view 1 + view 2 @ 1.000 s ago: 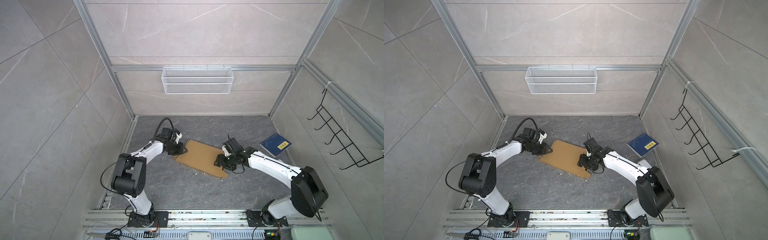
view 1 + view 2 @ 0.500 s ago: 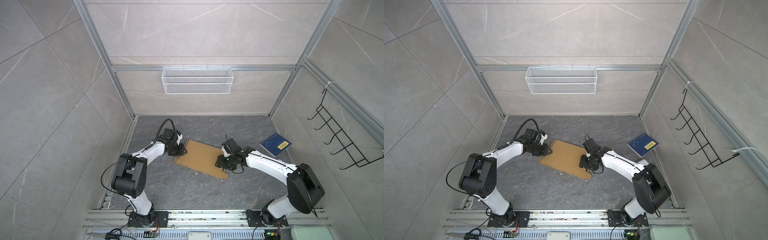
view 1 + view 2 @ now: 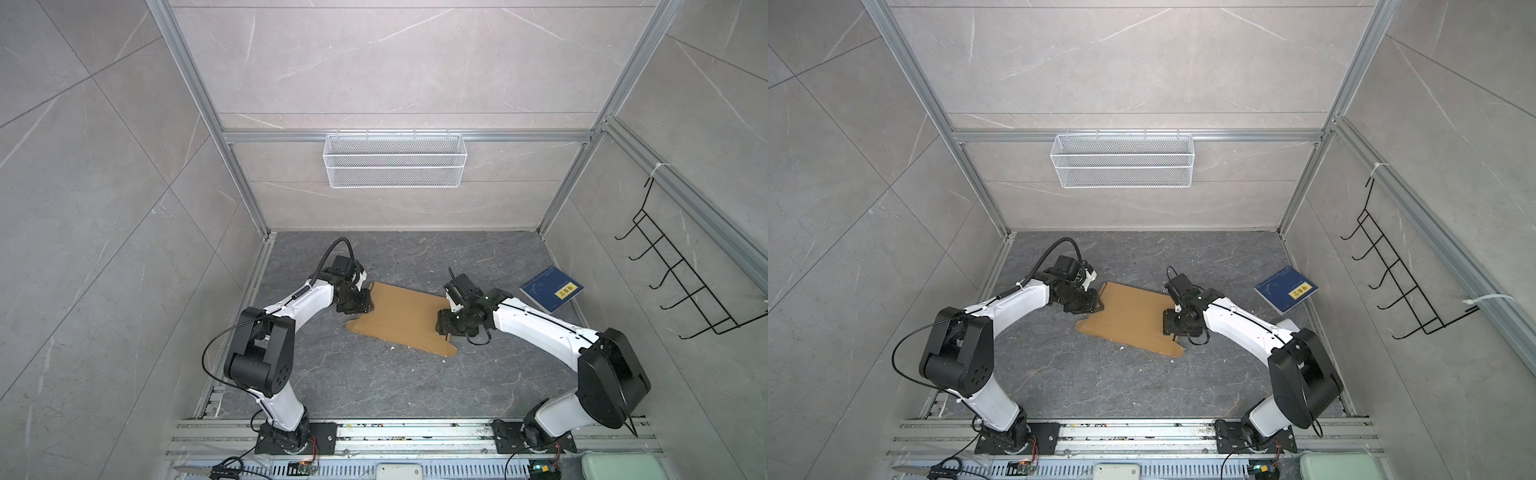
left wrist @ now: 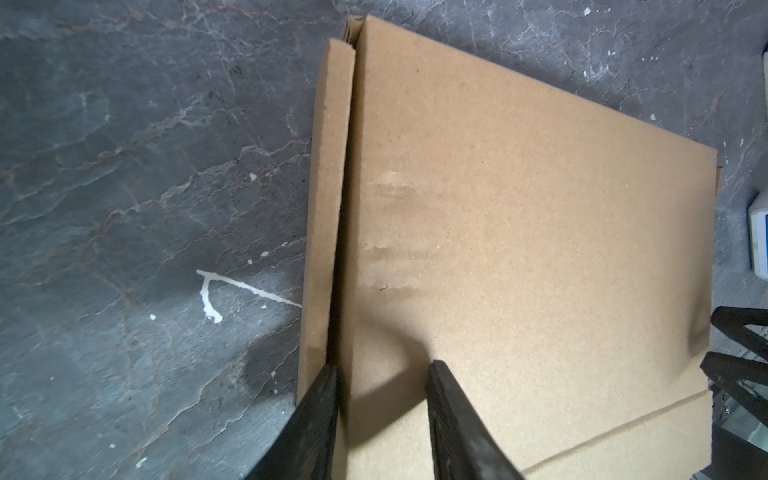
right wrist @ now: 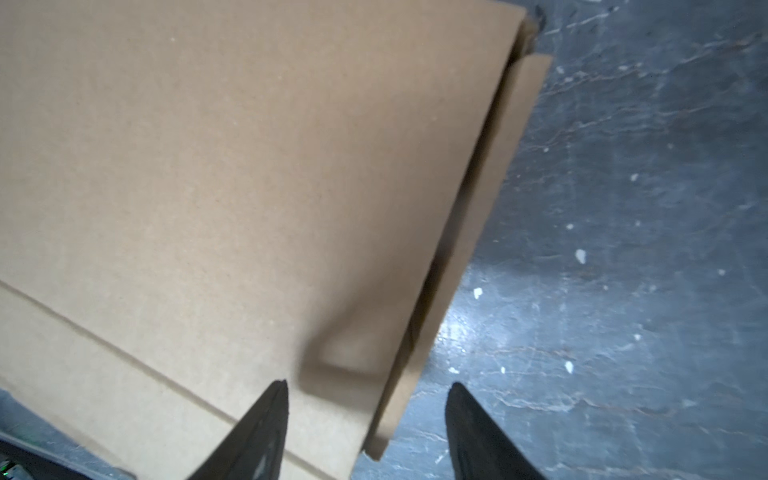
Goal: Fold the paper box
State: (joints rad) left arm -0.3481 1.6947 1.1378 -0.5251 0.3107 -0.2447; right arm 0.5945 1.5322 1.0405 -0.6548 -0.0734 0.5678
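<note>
Box (image 3: 401, 318) lies flat mid-desk (image 3: 374, 386), skewed, between both arms, book (image 3: 550, 289) well apart on the right. Left fingers (image 4: 449, 419) are apart at the box's left edge, one tip at the gap beside the narrow side flap (image 4: 328, 208), the other on the main panel, nothing clamped. Right fingers (image 5: 262, 440) are apart too and straddle the opposite side flap (image 5: 469, 257), one over the panel, one over bare desk. A dark gap parts each flap from the panel. Judged: the cardboard is light, stiff across panels, bends only at the scored creases, and probably slides on the smooth desk if pushed from one side. Best hold is a flap's free edge near mid-length with the other arm pinning the panel; a hard squeeze may crush the corrugation
</note>
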